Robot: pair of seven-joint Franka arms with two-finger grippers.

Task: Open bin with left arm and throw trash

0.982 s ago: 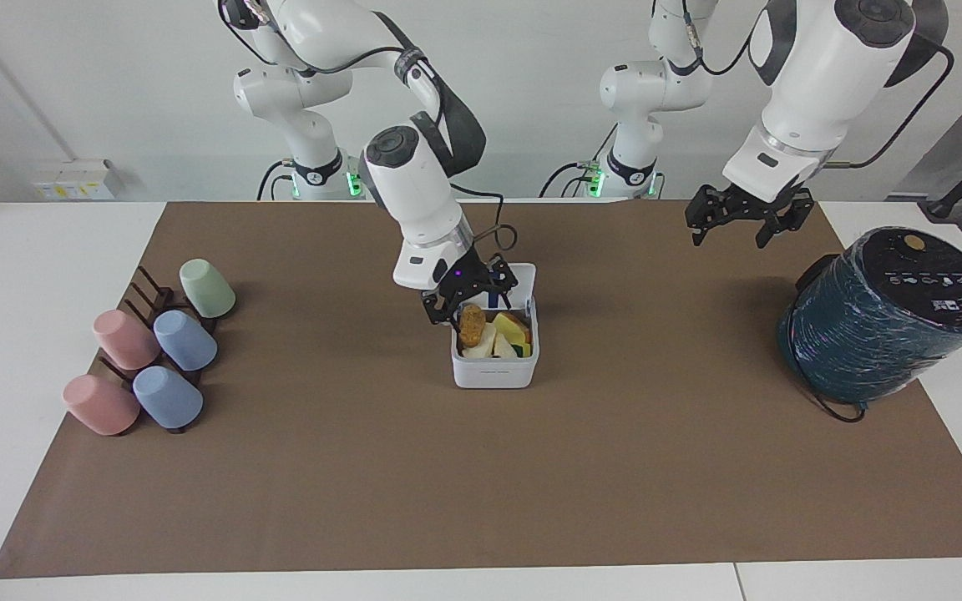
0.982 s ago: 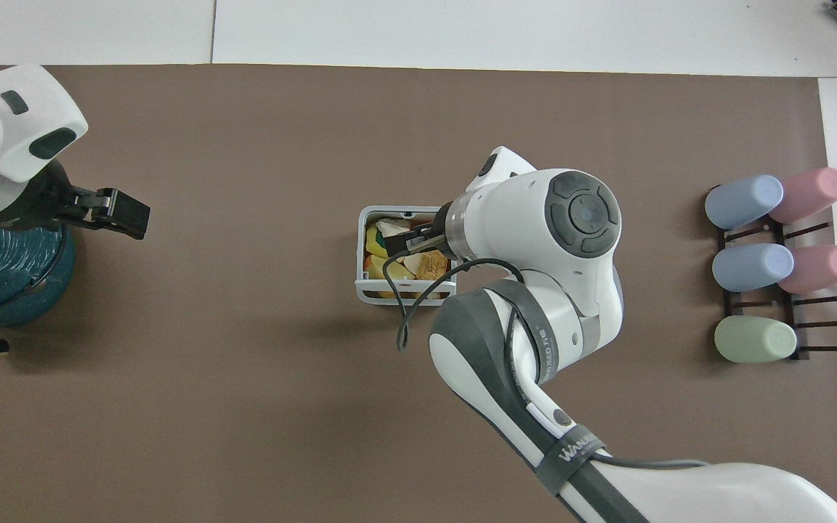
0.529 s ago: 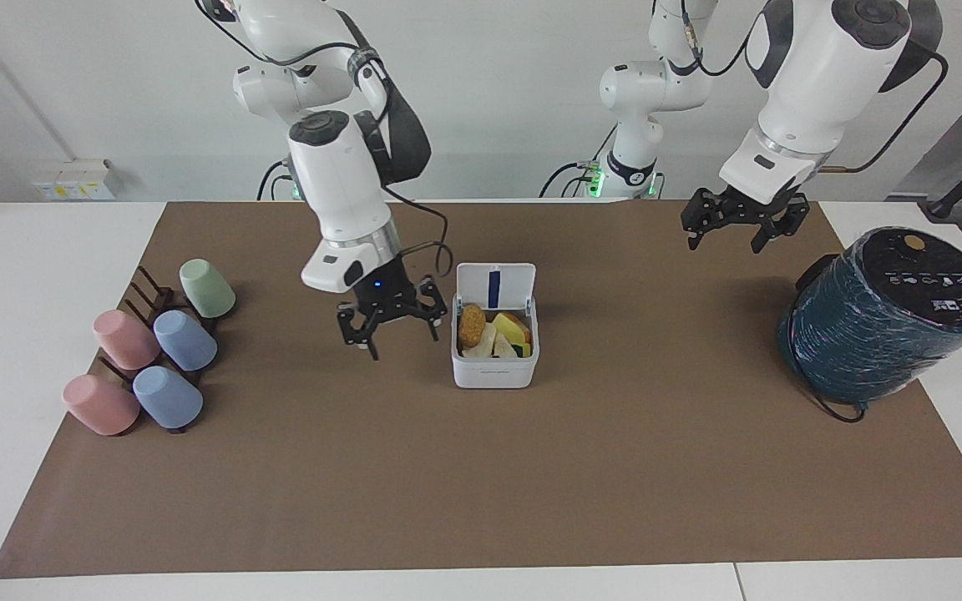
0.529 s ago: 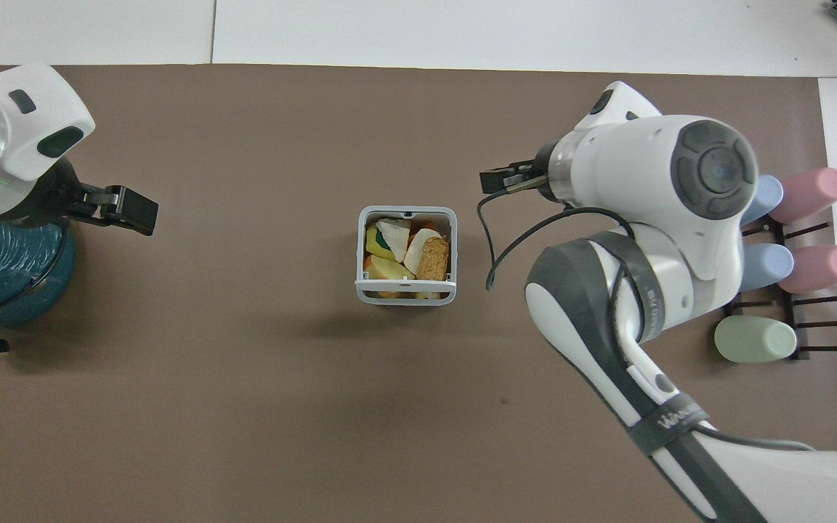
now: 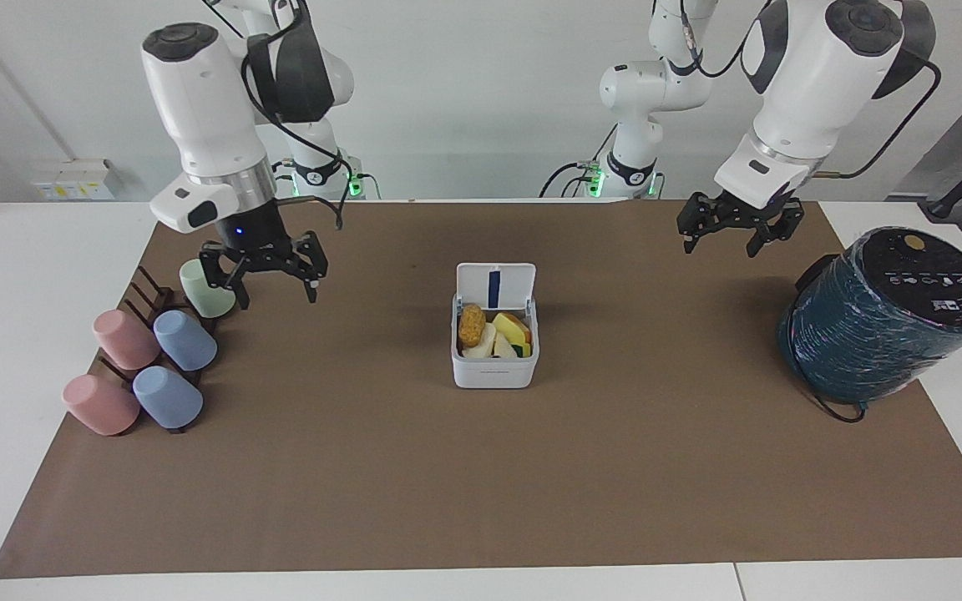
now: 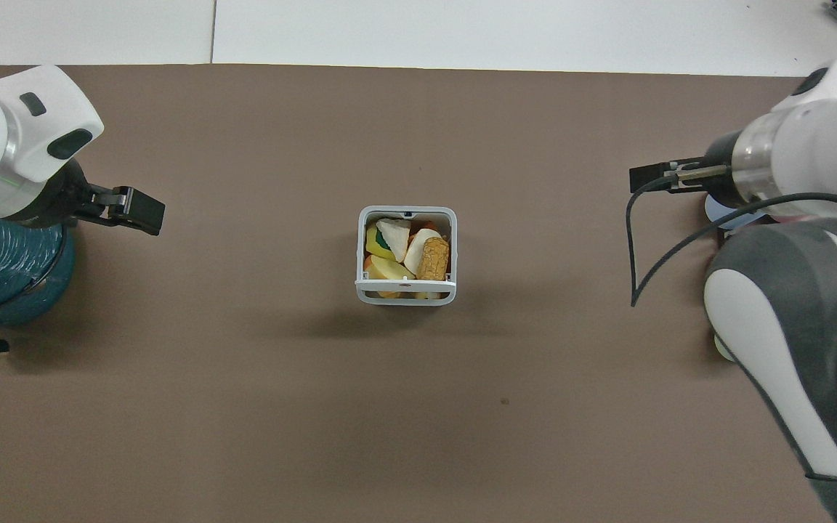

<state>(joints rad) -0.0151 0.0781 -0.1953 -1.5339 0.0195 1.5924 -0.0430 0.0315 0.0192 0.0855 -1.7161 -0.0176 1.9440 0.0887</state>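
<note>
Standing open in the middle of both views, the small white square plastic bin (image 5: 494, 367) has its hinged lid (image 5: 495, 286) tipped upright, and the trash sits inside it: a golden-brown oval lump (image 5: 472, 325), a cream lump (image 6: 418, 250) and a pale triangular wedge (image 6: 394, 235), packed among yellow and orange pieces.

The contents reach about to the rim, so, as a judgement, closing the lid could jam on the brown lump or push a piece out onto the brown mat (image 5: 481, 484). A knock from a returning arm could also drop the lid or shove the light bin.

The right gripper (image 5: 265, 273) hangs at the upper left of the facing view, over the mat just beside the pale green cup (image 5: 207, 289) on the dark rack (image 5: 151, 299), fingers apart and empty; a careless descent there could strike the cups.

The left gripper (image 5: 736, 227) hovers at the upper right of that view, near the big dark-teal cylinder (image 5: 886, 315), fingers apart, holding nothing.

A second ago the right gripper was down at the bin's mouth above the brown lump; it has since lifted and swung away toward the cups. The left gripper has barely shifted, and the bin and its contents lie as before.
</note>
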